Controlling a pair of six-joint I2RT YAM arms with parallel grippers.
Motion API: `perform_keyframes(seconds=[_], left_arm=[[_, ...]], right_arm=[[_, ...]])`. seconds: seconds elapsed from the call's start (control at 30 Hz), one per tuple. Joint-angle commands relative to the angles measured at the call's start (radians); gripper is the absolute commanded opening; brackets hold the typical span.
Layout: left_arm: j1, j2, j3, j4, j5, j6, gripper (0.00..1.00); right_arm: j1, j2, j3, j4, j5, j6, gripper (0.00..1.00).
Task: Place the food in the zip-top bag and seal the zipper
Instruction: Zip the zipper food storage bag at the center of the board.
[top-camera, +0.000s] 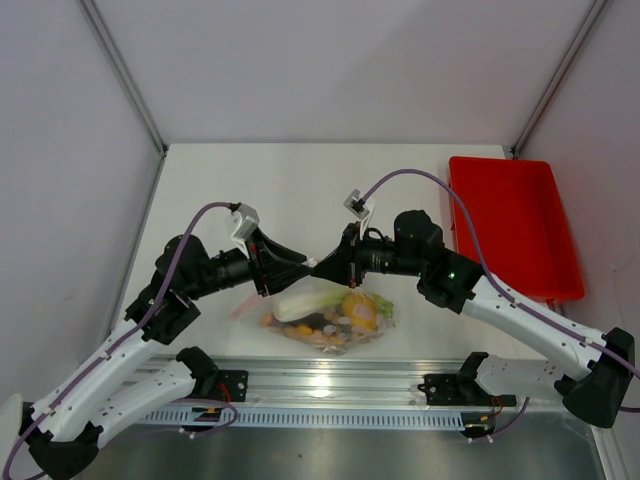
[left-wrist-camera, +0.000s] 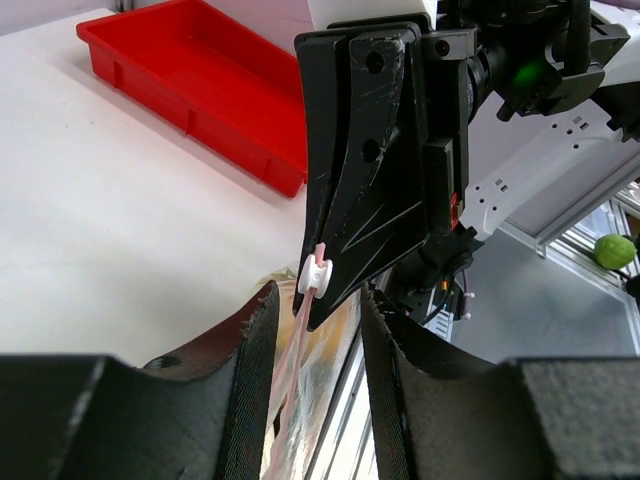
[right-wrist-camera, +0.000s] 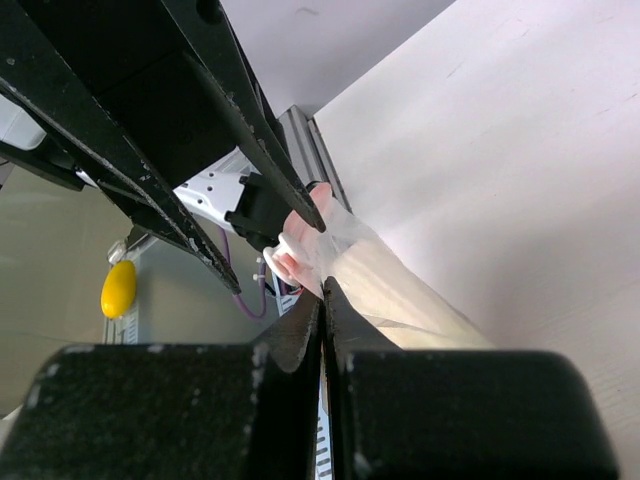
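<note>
The zip-top bag (top-camera: 335, 328) hangs just in front of the two grippers, which meet tip to tip above it. Inside it lies the food: a green-white leek (top-camera: 303, 303), a yellow piece (top-camera: 358, 309) and small dark and orange bits. My right gripper (right-wrist-camera: 322, 296) is shut on the bag's top edge, right beside the white slider (right-wrist-camera: 282, 254). My left gripper (left-wrist-camera: 318, 300) faces it with its jaws apart. The pinkish zipper (left-wrist-camera: 293, 345) runs down between the left fingers, nearer one of them, and the slider (left-wrist-camera: 315, 272) sits just beyond their tips.
A red tray (top-camera: 515, 225) stands at the right of the table, also in the left wrist view (left-wrist-camera: 200, 80). The metal rail (top-camera: 330, 385) that carries the arm bases runs along the near edge, just under the bag. Grey walls enclose the back and sides.
</note>
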Motion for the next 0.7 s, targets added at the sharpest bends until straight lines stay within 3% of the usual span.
perform_keyframes(seconds=[0.0, 0.3, 0.47, 0.57, 0.6, 0.67], left_arm=[[-0.005, -0.001, -0.004, 0.039, -0.001, 0.011, 0.41], [-0.005, 0.045, 0.002, 0.068, 0.028, 0.002, 0.41], [-0.008, 0.060, 0.000, 0.082, 0.057, -0.010, 0.34], [-0.007, 0.057, -0.006, 0.073, 0.057, -0.009, 0.22], [-0.007, 0.056, -0.006, 0.069, 0.060, -0.009, 0.12], [-0.007, 0.051, -0.006, 0.053, 0.060, -0.009, 0.01]], right_arm=[[0.005, -0.026, 0.042, 0.035, 0.016, 0.022, 0.00], [0.017, -0.020, 0.056, 0.010, 0.006, 0.010, 0.00], [0.017, -0.021, 0.070, 0.006, 0.009, 0.013, 0.00], [0.017, -0.020, 0.076, 0.003, 0.027, 0.026, 0.00], [0.017, -0.023, 0.076, 0.007, 0.032, 0.032, 0.00], [0.020, -0.034, 0.072, 0.021, 0.049, 0.040, 0.00]])
